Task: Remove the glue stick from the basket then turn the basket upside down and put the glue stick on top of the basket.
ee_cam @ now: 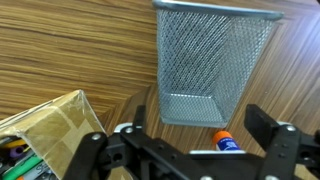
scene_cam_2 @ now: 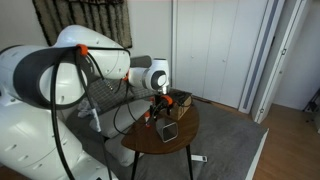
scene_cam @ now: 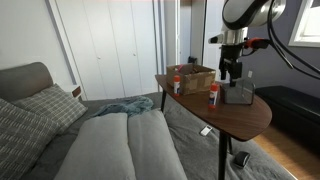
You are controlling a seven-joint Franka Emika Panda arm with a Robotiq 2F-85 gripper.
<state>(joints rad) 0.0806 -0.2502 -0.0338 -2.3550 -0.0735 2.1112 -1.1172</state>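
The grey mesh basket (ee_cam: 212, 55) lies on its side on the round wooden table (scene_cam: 235, 118), its narrower end toward the wrist camera; in an exterior view the basket (scene_cam: 239, 93) sits near the table's right edge. The glue stick (scene_cam: 214, 95), white with a red-orange cap, stands upright on the table just left of the basket. In the wrist view only the glue stick's orange cap and blue label (ee_cam: 225, 141) show, close below the basket. My gripper (ee_cam: 201, 114) hangs open above the basket and the glue stick with nothing between its fingers; in the exterior views it is here (scene_cam: 232, 72) and here (scene_cam_2: 158, 106).
A brown box (scene_cam: 195, 77) holding small items sits at the back of the table, with a second red-topped glue stick beside it. The box's corner (ee_cam: 45, 130) shows at the wrist view's lower left. A grey sofa (scene_cam: 110, 140) lies beside the table.
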